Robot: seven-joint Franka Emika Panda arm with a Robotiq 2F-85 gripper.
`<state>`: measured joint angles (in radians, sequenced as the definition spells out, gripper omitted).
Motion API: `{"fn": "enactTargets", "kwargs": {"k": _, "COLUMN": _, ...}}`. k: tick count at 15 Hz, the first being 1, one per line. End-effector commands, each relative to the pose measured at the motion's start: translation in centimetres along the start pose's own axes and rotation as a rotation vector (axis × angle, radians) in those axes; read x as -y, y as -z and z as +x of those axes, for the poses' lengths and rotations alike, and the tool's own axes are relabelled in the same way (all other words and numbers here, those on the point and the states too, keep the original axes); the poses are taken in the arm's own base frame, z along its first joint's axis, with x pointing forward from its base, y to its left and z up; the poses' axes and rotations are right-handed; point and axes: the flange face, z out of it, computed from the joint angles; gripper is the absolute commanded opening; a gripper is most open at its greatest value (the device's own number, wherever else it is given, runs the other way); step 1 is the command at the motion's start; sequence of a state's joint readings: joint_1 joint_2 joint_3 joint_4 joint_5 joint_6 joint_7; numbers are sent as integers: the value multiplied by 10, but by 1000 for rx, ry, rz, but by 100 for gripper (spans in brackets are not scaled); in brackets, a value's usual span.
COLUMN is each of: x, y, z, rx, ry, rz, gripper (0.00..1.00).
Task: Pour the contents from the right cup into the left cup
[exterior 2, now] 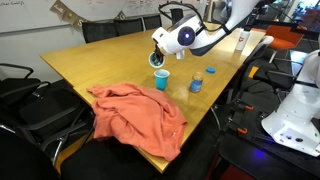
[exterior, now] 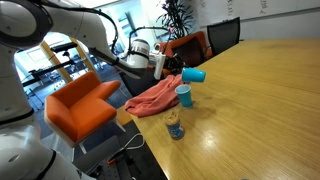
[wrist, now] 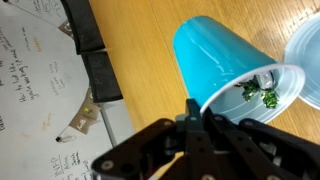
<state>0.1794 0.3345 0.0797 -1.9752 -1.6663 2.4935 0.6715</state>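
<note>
My gripper (wrist: 195, 108) is shut on the right cup (wrist: 215, 55), a teal-blue plastic cup held tipped on its side. Its mouth points toward the left cup (wrist: 306, 48), a paler blue cup at the right edge of the wrist view. Small whitish and green bits, the contents (wrist: 259, 93), lie inside the tipped cup near its rim. In both exterior views the gripper (exterior: 172, 68) (exterior 2: 166, 48) holds the right cup (exterior: 194, 74) (exterior 2: 158, 59) just above the upright left cup (exterior: 183, 95) (exterior 2: 162, 79) on the wooden table (exterior: 260, 110).
An orange cloth (exterior: 152, 98) (exterior 2: 135, 115) lies crumpled at the table's edge beside the cups. A short jar with a blue label (exterior: 175, 127) (exterior 2: 196, 82) stands near the left cup. Orange and black chairs (exterior: 82, 105) surround the table.
</note>
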Motion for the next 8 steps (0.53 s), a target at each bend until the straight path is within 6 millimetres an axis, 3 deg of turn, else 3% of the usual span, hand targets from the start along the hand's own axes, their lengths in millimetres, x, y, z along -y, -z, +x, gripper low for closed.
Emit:
{"fn": "enactTargets", "kwargs": {"k": 1, "x": 18, "y": 8, "z": 8, "rx": 3, "ry": 66, "rz": -54, "gripper": 1}}
{"fn": "enactTargets", "kwargs": {"k": 8, "x": 13, "y": 26, "z": 2, "rx": 8, "ry": 123, "rz": -137, "gripper": 1}}
